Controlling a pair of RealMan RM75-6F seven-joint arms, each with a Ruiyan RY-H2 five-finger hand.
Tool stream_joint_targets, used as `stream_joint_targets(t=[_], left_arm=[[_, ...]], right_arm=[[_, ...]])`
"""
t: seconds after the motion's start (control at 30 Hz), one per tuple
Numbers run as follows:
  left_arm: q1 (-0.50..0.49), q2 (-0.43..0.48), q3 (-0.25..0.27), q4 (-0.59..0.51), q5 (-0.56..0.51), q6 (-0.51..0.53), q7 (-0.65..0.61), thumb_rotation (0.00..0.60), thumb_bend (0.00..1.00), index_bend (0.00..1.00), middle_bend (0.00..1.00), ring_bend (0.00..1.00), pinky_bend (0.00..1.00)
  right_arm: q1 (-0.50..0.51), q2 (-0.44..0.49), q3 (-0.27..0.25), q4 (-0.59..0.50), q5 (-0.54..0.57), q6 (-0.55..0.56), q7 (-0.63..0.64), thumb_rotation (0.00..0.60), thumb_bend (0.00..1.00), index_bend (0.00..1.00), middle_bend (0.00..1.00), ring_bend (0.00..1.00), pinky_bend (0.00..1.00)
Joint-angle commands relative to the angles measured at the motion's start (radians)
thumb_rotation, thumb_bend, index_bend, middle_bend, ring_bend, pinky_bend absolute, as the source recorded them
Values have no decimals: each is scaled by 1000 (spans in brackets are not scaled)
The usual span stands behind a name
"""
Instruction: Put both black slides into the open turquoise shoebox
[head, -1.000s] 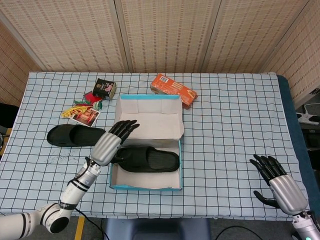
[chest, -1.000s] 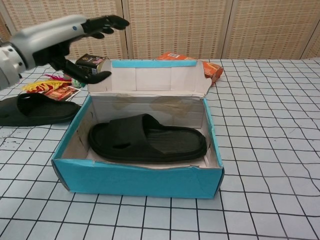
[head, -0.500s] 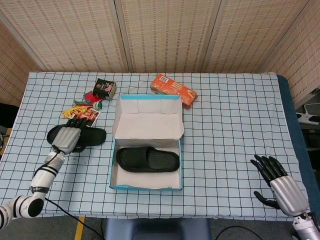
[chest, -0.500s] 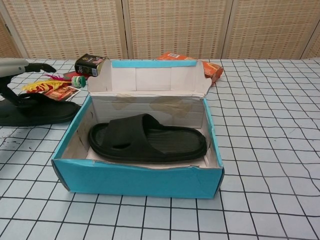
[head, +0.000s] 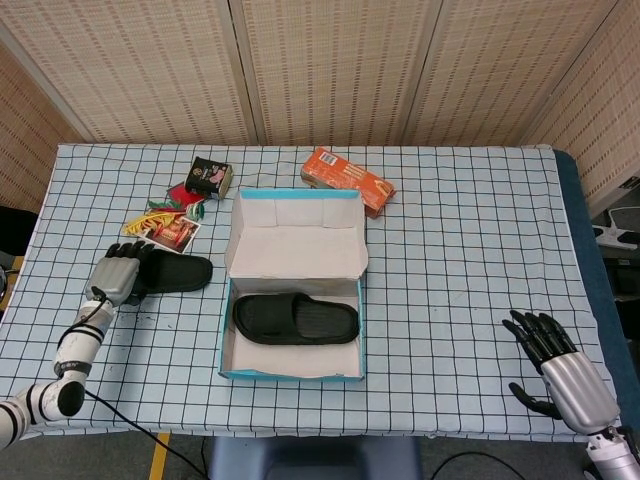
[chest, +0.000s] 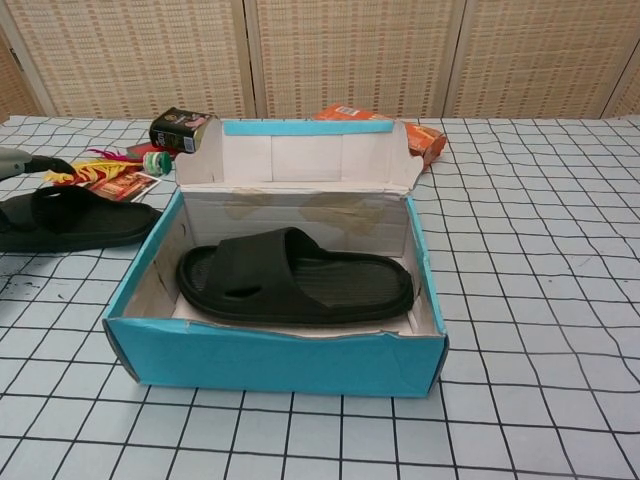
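- An open turquoise shoebox (head: 290, 372) of worn cardboard sits mid-table on a white cloth (head: 460, 230) printed with a dark grid; its pale lid flap stands up at the far side, and the inner walls look scuffed and stained in the chest view.
- One black slide (head: 296, 319), matte moulded foam with a broad strap and ribbed footbed, lies flat inside the box, lengthwise across its floor.
- The second black slide (head: 165, 271) lies on the cloth left of the box, close beside its wall.
- The left hand (head: 118, 273), silver-backed with black fingers, rests on the slide's outer end, fingers curled over its strap area; whether it has a real grip cannot be told from either view.
- A second ago this hand hovered spread above the box's left wall; half a second ago it had reached the outside slide, and it now sits slightly farther left and lower on it. The slide itself has barely shifted.
- The right hand (head: 558, 369) hangs released at the table's near right corner, fingers apart, holding nothing, unchanged throughout and far from both slides.
- Behind the box lie an orange carton (head: 347, 180), a small dark tin (head: 210, 176) and a scatter of red-and-yellow packets (head: 165, 220).
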Motion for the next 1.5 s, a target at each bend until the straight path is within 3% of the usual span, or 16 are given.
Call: stream_joint_targets(t=[0.03, 0.43, 0.7, 0.97, 1.07, 1.27, 1.5], left_arm=[[-2, -22, 8, 39, -6, -15, 1, 600, 379, 0, 0, 0, 0], [-14, -92, 10, 141, -16, -57, -5, 600, 380, 0, 0, 0, 0], [-9, -150, 15, 211, 11, -19, 19, 600, 396, 26, 10, 10, 51], [3, -193, 2, 258, 39, 21, 14, 600, 454, 416, 412, 373, 228], [12, -199, -7, 263, 67, 51, -8, 600, 469, 511, 552, 505, 331], [32, -198, -22, 272, 121, 102, -58, 600, 533, 630, 673, 614, 464], [50, -202, -32, 304, 168, 120, -116, 600, 558, 691, 734, 666, 514]], right_arm=[[0, 1, 0, -4, 3, -3, -5, 600, 172, 0, 0, 0, 0], [-1, -3, 2, -8, 6, -9, -18, 600, 173, 0, 0, 0, 0], [-1, -1, 3, -9, 8, -10, -15, 600, 173, 0, 0, 0, 0], [-1, -1, 2, -9, 7, -12, -16, 600, 173, 0, 0, 0, 0], [-2, -1, 2, -10, 6, -11, -16, 600, 173, 0, 0, 0, 0], [-1, -1, 2, -10, 5, -13, -17, 600, 172, 0, 0, 0, 0], [-2, -2, 1, -12, 4, -12, -21, 600, 172, 0, 0, 0, 0]])
